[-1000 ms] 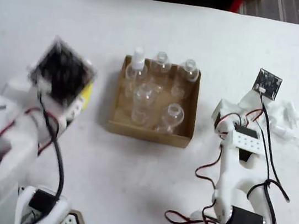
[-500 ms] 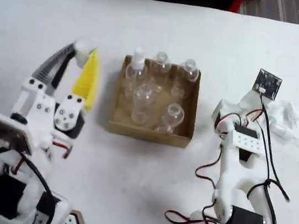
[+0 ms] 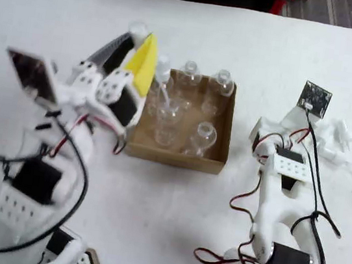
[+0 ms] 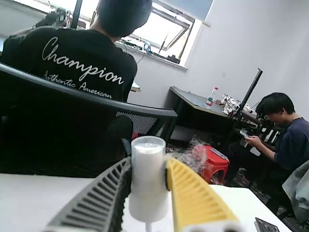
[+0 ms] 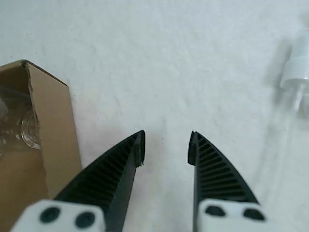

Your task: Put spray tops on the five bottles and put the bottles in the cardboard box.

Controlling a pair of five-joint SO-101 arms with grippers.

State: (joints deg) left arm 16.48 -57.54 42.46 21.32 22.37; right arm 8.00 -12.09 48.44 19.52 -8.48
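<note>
We found the left pincer [image 4: 148, 170] clenched on a white spray top [image 4: 147, 157] (pinched between grey and yellow fingers), near the cardboard box [image 3: 176, 156] holding the bottles [image 3: 168, 114]. The right pincer [image 5: 165, 147] hung released, jaws apart, over the worktop [image 5: 169, 58].

White spray top [image 4: 148, 179], brown cardboard box [image 3: 176, 156], clear bottles [image 3: 203, 134], white table [image 3: 163, 222].

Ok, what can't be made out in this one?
High view: the left gripper covers the left wall of the cardboard box, and the clear bottles overlap, so capped ones are hard to count.
Left wrist view: the tube of the spray top is cut off by the frame edge.
Right wrist view: a loose spray top runs off the edge.
</note>
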